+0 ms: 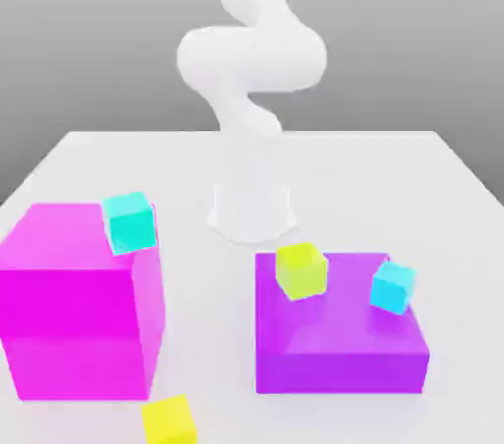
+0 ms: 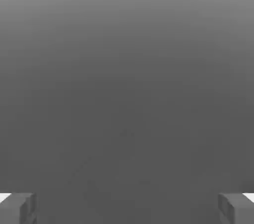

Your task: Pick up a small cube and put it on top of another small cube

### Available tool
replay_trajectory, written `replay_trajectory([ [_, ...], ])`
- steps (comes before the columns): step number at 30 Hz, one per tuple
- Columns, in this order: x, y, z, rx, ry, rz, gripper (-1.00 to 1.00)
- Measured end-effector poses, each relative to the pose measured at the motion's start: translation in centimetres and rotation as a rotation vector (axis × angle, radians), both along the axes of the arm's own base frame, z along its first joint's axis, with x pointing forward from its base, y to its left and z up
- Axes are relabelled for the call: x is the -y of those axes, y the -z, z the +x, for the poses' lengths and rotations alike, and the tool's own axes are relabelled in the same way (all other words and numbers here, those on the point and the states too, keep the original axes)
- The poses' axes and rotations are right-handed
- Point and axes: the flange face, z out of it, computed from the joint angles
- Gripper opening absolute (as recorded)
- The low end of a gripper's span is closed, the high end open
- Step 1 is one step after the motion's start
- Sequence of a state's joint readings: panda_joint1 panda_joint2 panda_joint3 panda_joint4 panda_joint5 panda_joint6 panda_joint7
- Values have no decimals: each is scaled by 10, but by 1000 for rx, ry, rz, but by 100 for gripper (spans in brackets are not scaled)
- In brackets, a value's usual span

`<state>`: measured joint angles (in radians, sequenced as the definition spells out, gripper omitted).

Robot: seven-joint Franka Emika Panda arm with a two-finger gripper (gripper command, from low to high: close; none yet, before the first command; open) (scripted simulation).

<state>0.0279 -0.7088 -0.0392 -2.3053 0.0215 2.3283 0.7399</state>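
White arm [image 1: 251, 68] reared upright – elbow folded above its base, jaws spread wide, gripper [image 2: 127, 208] empty – yellow cube [image 1: 168, 420] untouched.

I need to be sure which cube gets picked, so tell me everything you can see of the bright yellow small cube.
The bright yellow small cube is a plain, matte, warm yellow block, far smaller than the magenta block beside it. It rests on the white table at the exterior view's lower edge, just in front of the magenta block's front corner, turned slightly askew. Its underside is cut off by the frame. Nothing rests on it.
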Motion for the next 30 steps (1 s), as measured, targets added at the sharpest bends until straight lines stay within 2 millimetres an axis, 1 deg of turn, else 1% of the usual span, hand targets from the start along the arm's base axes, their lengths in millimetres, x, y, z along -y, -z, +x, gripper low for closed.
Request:
replay_trajectory([
  [3, 10, 45, 38, -83, -49, 4, 0],
  [7, 20, 109, 79, -185, -105, 4, 0],
  [11, 29, 177, 109, -285, -154, -4, 0],
  [14, 36, 230, 125, -359, -187, -15, 0],
  [17, 44, 284, 135, -432, -216, -32, 0],
  [21, 56, 355, 138, -530, -251, -64, 0],
  [26, 73, 439, 129, -652, -294, -121, 0],
  [28, 81, 470, 122, -698, -309, -146, 0],
  [30, 84, 498, 121, -712, -316, -157, 0],
])
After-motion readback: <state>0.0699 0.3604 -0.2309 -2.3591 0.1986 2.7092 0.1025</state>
